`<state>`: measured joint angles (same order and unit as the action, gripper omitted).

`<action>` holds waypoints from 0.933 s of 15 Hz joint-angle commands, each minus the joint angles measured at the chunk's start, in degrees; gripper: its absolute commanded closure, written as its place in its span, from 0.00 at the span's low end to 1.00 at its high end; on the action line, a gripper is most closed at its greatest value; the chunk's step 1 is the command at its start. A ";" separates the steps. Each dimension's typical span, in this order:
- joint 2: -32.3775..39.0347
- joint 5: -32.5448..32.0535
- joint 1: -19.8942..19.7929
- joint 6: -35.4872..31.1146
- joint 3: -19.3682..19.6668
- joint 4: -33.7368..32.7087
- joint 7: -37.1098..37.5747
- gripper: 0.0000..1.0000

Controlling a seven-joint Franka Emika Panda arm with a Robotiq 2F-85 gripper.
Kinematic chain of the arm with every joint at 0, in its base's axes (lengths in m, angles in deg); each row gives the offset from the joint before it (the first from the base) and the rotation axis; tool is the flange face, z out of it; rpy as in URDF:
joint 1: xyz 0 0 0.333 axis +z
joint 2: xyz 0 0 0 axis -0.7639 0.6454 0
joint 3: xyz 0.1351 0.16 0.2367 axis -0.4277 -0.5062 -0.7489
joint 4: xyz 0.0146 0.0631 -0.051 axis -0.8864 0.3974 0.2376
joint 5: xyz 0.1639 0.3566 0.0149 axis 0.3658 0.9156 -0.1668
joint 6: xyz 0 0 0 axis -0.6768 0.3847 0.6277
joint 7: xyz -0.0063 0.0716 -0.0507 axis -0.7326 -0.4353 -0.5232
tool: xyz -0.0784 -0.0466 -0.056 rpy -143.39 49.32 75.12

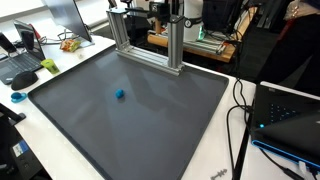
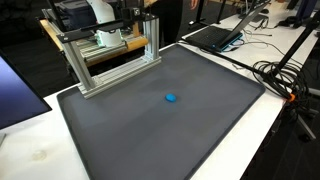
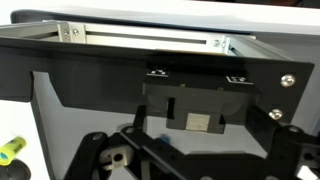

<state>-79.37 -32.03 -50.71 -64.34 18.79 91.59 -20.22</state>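
Observation:
A small blue object [image 1: 119,95] lies alone near the middle of a dark grey mat [image 1: 170,120]; it shows in both exterior views [image 2: 171,98]. The mat [image 2: 200,130] covers most of a white table. My gripper [image 3: 190,165] shows in the wrist view, at the bottom edge. Its dark finger links are spread wide and nothing is between them. It sits high at the back, above an aluminium frame [image 3: 150,37], far from the blue object. A faint blue spot [image 3: 165,139] shows below the black mount. The white arm base [image 2: 97,10] stands behind the frame.
The aluminium frame [image 1: 150,45] stands at the mat's far edge [image 2: 115,60]. Laptops [image 1: 290,115] and cables [image 1: 240,100] lie beside the mat. A desk with clutter [image 1: 25,60] is on another side. A yellow-green item [image 3: 10,148] lies on the white table.

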 commanded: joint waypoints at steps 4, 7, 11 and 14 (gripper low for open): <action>0.23 2.61 0.86 -2.29 1.50 1.34 0.03 0.26; 0.56 3.41 0.87 -2.67 1.82 1.65 -0.04 0.25; 1.38 4.57 0.77 -2.17 2.38 1.50 -0.31 0.35; 2.21 4.41 0.62 -2.02 2.33 1.37 -0.04 0.35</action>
<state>-78.11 -28.95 -50.70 -65.72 20.55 92.58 -20.17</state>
